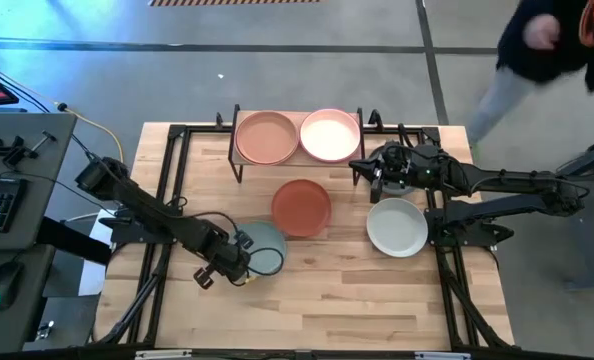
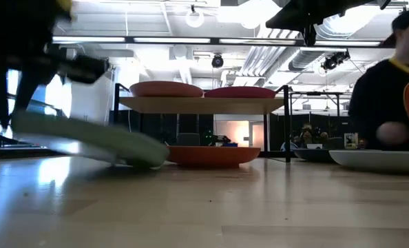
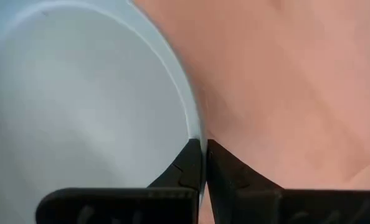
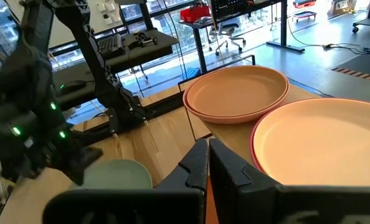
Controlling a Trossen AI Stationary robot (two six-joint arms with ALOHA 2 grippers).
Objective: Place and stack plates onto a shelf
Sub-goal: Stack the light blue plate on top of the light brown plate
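Both jaw pairs are pressed together: left gripper (image 1: 245, 266) pinches the rim of the sage plate (image 1: 264, 246), right gripper (image 1: 375, 176) is closed on nothing. Left wrist view shows the two fingers (image 3: 191, 163) clamped on the plate's edge (image 3: 194, 118). Low view shows the sage plate (image 2: 87, 138) tilted, its far edge down on the table (image 2: 204, 207) next to the terracotta plate (image 2: 213, 156), its other side raised. Sage plate sits at the table's front-left area, just left of and below the terracotta plate (image 1: 301, 206), which lies at table centre in front of the shelf (image 1: 239, 150). On the shelf: peach plate (image 1: 267, 137) on the left, light pink plate (image 1: 330, 134) on the right, side by side and touching or nearly so. Pale plate (image 1: 396, 227) rests on the table to the right, near the right arm. Right gripper hovers just beside the shelf's right end, above table level. A person (image 1: 552, 45) stands past the table's far right corner.
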